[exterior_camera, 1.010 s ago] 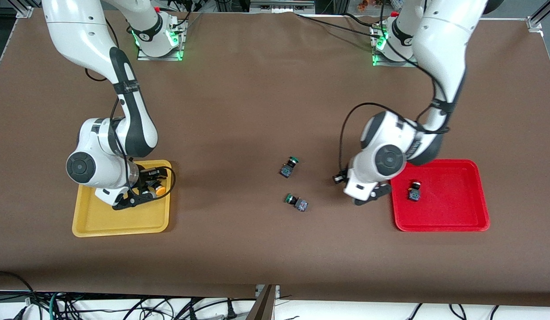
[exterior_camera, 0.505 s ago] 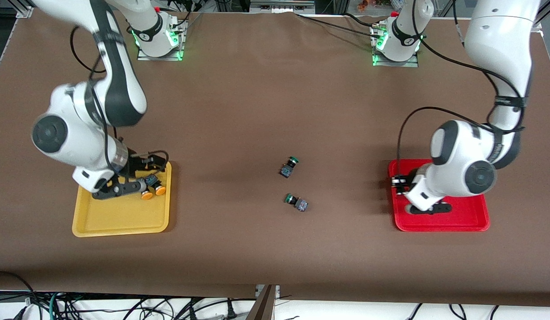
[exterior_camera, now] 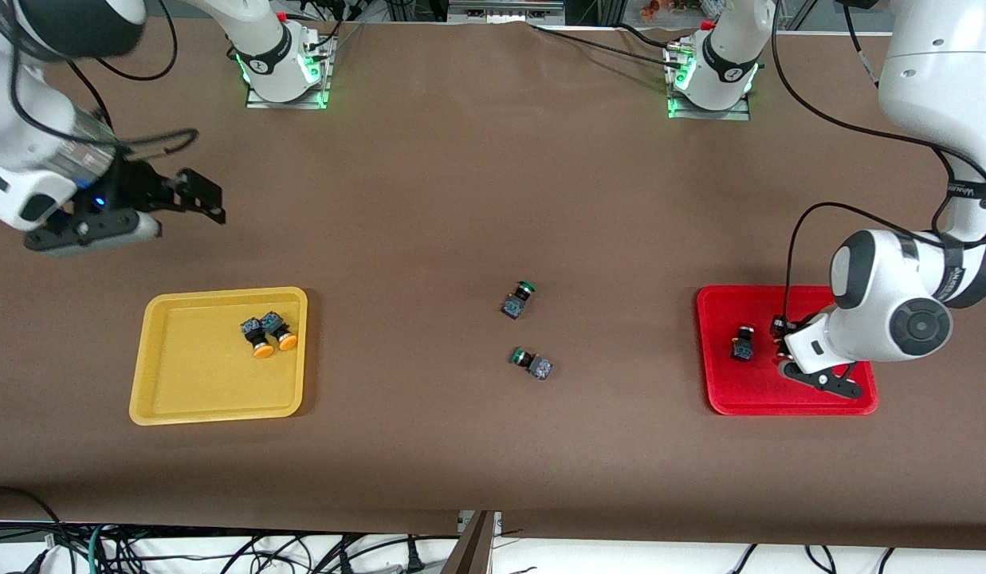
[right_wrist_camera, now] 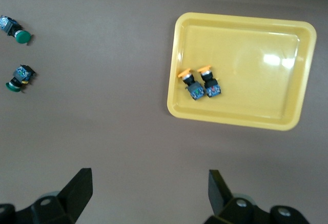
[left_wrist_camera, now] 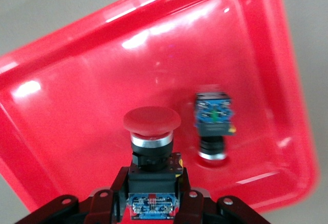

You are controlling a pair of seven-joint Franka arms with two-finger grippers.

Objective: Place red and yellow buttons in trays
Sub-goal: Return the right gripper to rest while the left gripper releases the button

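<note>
My left gripper [exterior_camera: 783, 351] is low over the red tray [exterior_camera: 787, 402] and shut on a red button [left_wrist_camera: 151, 149], gripping its dark body [left_wrist_camera: 152, 193]. A second red button [exterior_camera: 743, 344] lies in that tray, beside the held one [left_wrist_camera: 212, 124]. Two yellow buttons [exterior_camera: 259, 338] [exterior_camera: 280, 332] lie side by side in the yellow tray [exterior_camera: 190, 383]. My right gripper [exterior_camera: 210, 199] is open and empty, raised over bare table toward the right arm's end. Its wrist view [right_wrist_camera: 148, 185] shows the yellow tray [right_wrist_camera: 256, 80] and both yellow buttons [right_wrist_camera: 192, 84] [right_wrist_camera: 209, 82].
Two green-capped switches lie on the brown table between the trays, one [exterior_camera: 518, 299] farther from the front camera than the other [exterior_camera: 532, 363]. Both show in the right wrist view [right_wrist_camera: 15, 32] [right_wrist_camera: 19, 78]. Cables hang below the table's front edge.
My right gripper has let go of a yellow button in the yellow tray and risen away, open. My left gripper has moved from beside the red tray to over it.
</note>
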